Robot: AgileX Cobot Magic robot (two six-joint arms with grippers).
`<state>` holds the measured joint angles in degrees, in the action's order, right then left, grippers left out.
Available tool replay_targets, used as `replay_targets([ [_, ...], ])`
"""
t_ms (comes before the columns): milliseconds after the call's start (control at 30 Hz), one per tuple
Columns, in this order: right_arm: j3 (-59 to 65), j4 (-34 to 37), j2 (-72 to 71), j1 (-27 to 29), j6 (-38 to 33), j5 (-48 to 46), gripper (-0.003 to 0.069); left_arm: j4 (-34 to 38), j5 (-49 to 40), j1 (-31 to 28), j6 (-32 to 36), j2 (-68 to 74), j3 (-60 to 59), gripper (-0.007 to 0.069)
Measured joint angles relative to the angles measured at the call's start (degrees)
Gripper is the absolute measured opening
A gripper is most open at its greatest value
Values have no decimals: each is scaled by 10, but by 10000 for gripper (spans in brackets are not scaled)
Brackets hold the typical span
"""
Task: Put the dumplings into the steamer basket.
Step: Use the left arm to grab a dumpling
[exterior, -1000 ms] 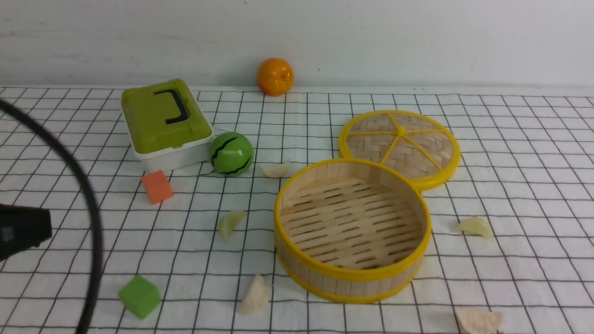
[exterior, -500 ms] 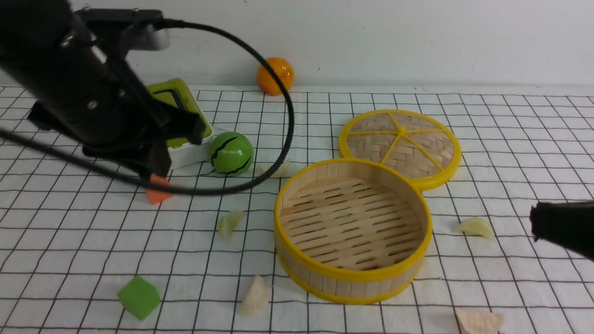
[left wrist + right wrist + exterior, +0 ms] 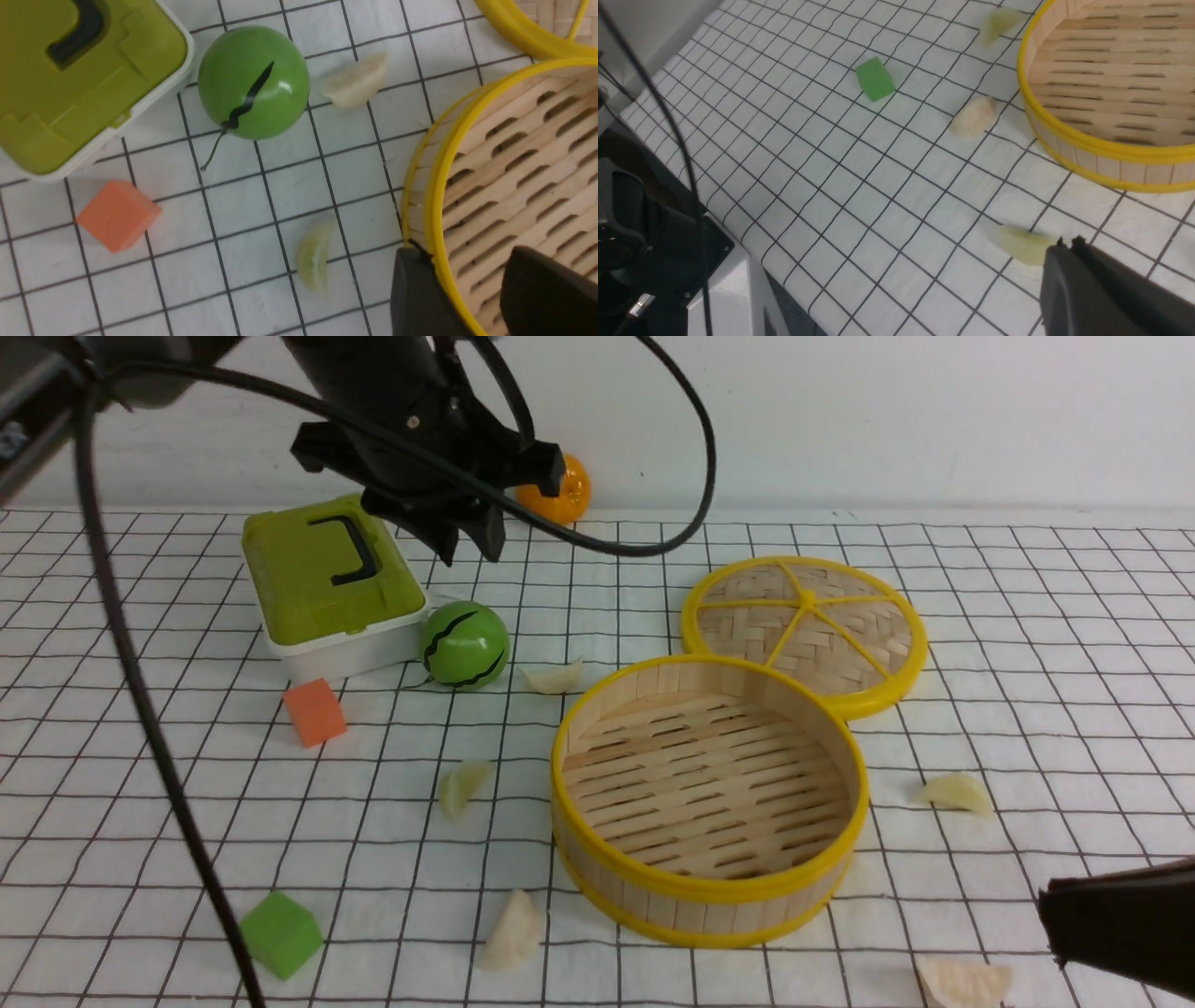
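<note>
The steamer basket stands empty right of centre. Several pale dumplings lie on the cloth around it: one behind it, one on its left, one at the front, one on its right and one at the lower right. My left gripper hangs high over the back, beside the green box, open and empty; in its wrist view the basket rim shows past the fingers. My right gripper is high at the front right, shut and empty, its tip next to a dumpling in its wrist view.
A green lidded box, a green striped ball and an orange sit at the back left. An orange cube and a green cube lie on the left. The woven lid rests behind the basket. A black cable hangs down the left.
My left arm swung up from the lower left to the back above the green box, and its jaws widened. My right gripper came into view on the right and dropped lower.
</note>
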<state>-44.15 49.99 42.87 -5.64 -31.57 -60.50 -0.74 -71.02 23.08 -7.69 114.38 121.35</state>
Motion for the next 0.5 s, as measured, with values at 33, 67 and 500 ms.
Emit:
replay_targets([
  [33, -1, 1, 0, 0, 0, -6, -19, -6, 0, 0, 10, 17, 10, 261],
  [67, -1, 1, 0, 0, 0, -8, -19, -7, 0, 0, 13, 23, 12, 261],
  [500, -1, 2, 0, 0, 0, -61, -10, -17, 161, 1, 127, 150, 22, 377],
])
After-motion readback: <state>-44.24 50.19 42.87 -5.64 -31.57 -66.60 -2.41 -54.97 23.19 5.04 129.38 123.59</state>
